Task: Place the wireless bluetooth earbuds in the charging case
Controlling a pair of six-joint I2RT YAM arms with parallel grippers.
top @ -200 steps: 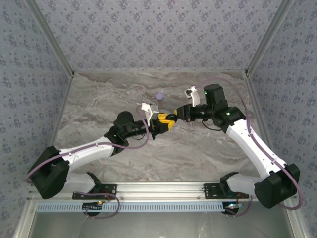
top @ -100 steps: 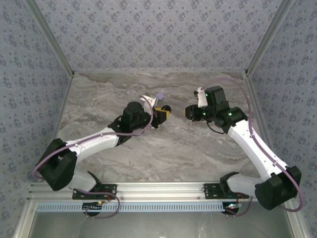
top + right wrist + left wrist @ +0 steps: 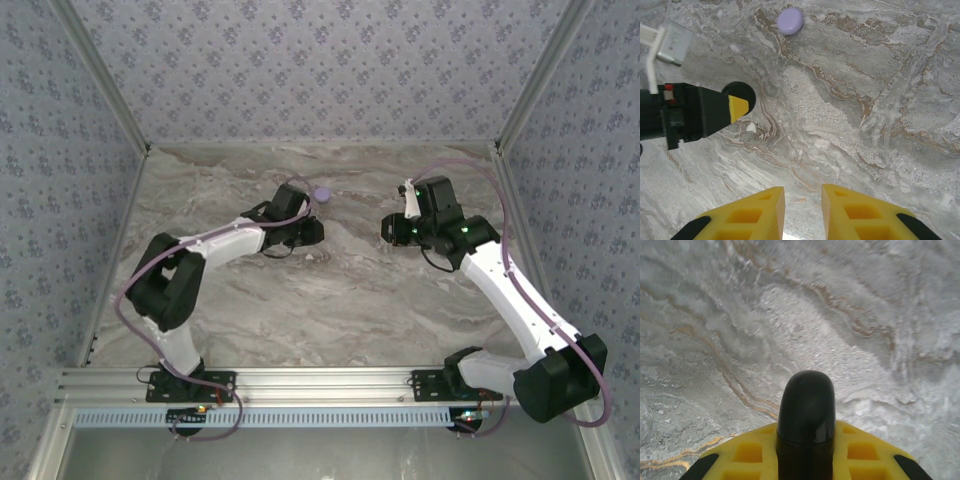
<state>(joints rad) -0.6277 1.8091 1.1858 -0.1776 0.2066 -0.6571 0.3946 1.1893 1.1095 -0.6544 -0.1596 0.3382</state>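
Looking down from above, you see the left arm stretched toward the far middle of the marbled counter, with its left end effector pointing right. Your left wrist camera shows its two yellow fingers pressed in on the charging case. The case is a smooth black rounded piece that stands up between the fingers, its domed top poking out past their tips, with grey veined stone beyond it.

From the right wrist camera you see that same black case at the tip of the left end effector on the left side of the view, one yellow fingertip lying against it.

The right end effector has its yellow fingers parted a little. Bare counter shows through the gap and nothing sits between them. From above it faces the left one across a stretch of bare stone, clearly apart from it.

A pale lilac disc lies flat on the counter just beyond the left end effector, on its far side, and touches neither end effector.

You can also make out a small white fleck on the stone near the case, but it is too small to tell what it is.
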